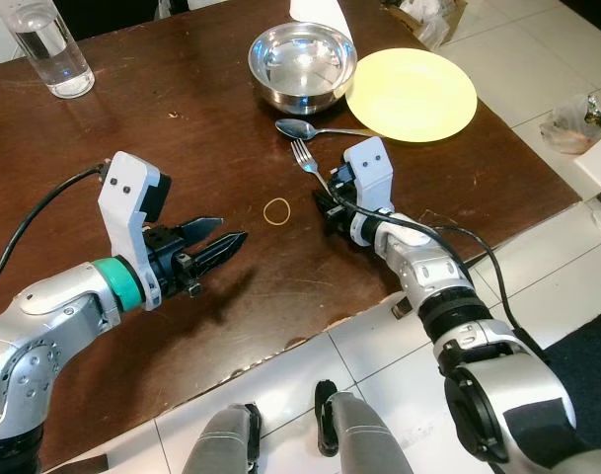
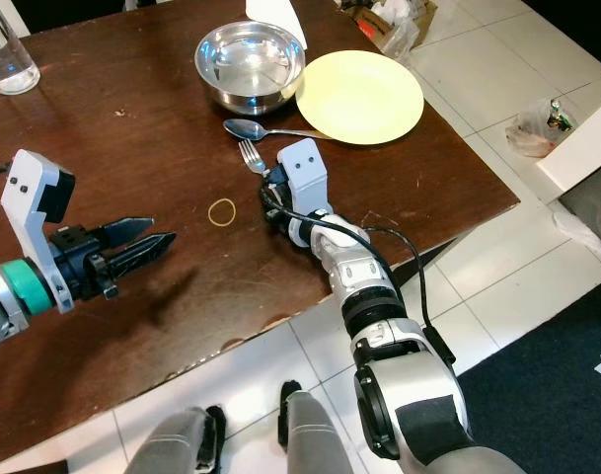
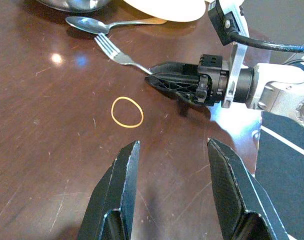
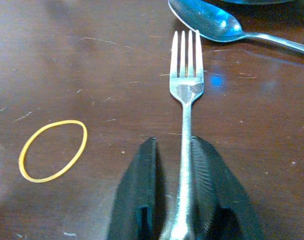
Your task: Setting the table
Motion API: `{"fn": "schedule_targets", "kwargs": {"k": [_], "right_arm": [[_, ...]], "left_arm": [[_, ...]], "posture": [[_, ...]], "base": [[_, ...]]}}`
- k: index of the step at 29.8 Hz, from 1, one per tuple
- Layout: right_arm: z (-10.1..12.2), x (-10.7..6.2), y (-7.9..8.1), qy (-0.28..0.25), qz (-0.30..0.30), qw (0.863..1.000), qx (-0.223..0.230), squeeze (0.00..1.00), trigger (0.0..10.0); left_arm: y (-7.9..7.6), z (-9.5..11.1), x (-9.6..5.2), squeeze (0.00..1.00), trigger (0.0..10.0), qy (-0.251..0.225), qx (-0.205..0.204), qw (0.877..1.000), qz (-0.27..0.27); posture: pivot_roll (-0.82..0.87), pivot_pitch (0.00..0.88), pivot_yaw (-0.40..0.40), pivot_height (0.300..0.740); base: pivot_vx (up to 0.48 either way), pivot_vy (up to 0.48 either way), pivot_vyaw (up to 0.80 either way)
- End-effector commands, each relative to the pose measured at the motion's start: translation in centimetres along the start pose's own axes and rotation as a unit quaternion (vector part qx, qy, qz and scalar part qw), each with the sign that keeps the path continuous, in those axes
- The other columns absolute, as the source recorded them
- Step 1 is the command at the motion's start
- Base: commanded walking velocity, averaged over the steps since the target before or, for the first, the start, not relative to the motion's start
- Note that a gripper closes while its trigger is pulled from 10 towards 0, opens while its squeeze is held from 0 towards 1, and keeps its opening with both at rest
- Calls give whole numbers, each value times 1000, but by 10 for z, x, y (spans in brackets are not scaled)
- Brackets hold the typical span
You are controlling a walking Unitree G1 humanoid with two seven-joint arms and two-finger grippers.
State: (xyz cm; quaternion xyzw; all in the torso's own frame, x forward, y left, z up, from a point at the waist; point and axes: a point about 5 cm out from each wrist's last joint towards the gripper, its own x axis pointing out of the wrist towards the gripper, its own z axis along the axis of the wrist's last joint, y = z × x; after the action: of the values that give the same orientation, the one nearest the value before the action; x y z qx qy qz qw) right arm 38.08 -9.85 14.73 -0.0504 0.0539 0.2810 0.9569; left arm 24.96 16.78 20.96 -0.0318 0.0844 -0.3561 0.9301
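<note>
A silver fork (image 1: 304, 157) lies on the dark wooden table (image 1: 132, 148), tines pointing toward the steel bowl (image 1: 302, 65). My right gripper (image 1: 332, 208) is open around the fork's handle, which runs between the two black fingers (image 4: 142, 190) in the right wrist view. Just beyond the tines lies a spoon (image 1: 302, 128), its handle running under the rim of the yellow plate (image 1: 411, 94). My left gripper (image 1: 227, 237) hovers open over the table to the left, its fingers (image 3: 123, 180) holding nothing.
A yellow rubber band (image 1: 276, 209) lies between the two grippers. A water glass (image 1: 51, 51) stands at the far left. The table's near edge runs just below both arms, over a white tiled floor. A plastic bag (image 1: 574, 124) sits on the floor at right.
</note>
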Motion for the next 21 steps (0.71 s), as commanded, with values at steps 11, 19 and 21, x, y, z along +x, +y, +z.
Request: {"fn": "schedule_targets", "kwargs": {"k": [11, 19, 21], "right_arm": [[18, -2, -2, -57, -1, 998, 2, 0, 0], [57, -7, 5, -136, 21, 990, -33, 0, 2824], [61, -7, 9, -135, 27, 988, -65, 0, 10000]], "left_arm": [[4, -8, 5, 0, 10000, 0, -7, 1000, 16], [4, -7, 9, 0, 10000, -8, -11, 1000, 21], [4, -7, 10, 0, 10000, -9, -12, 1000, 21]], "posture": [[22, 179, 56, 740], [6, 178, 56, 740], [4, 179, 55, 740]], "base": [[0, 0, 0], [0, 0, 0], [0, 0, 0]]}}
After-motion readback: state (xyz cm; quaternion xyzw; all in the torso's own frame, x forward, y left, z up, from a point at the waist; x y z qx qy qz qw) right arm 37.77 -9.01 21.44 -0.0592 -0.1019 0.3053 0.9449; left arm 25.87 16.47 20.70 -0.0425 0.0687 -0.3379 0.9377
